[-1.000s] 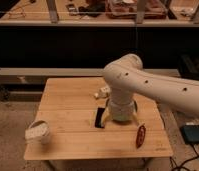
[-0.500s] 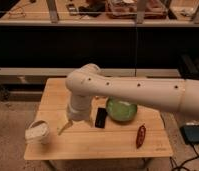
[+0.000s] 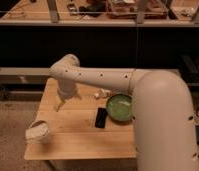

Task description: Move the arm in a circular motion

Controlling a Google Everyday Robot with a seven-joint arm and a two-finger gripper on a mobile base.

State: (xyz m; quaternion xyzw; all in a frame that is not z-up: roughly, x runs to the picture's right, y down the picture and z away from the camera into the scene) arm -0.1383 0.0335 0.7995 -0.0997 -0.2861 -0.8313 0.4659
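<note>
The arm (image 3: pixel 108 77) is a thick cream-white tube with small dark holes. It reaches from the right foreground across the wooden table (image 3: pixel 73 145) to a rounded joint (image 3: pixel 65 70) over the table's back left. Below that joint the gripper (image 3: pixel 60 104) hangs down well above the tabletop, at the left side. It holds nothing that I can make out.
A green bowl (image 3: pixel 118 107) sits right of centre, with a flat black object (image 3: pixel 100 118) beside it. A crumpled white cup (image 3: pixel 38 132) stands at the front left corner. Small pale items (image 3: pixel 100 93) lie behind the bowl. Dark shelving (image 3: pixel 93 35) runs behind the table.
The arm has swung from over the bowl toward the table's left, then moved down and toward the back left. The green bowl is now uncovered. The table objects have not moved.
</note>
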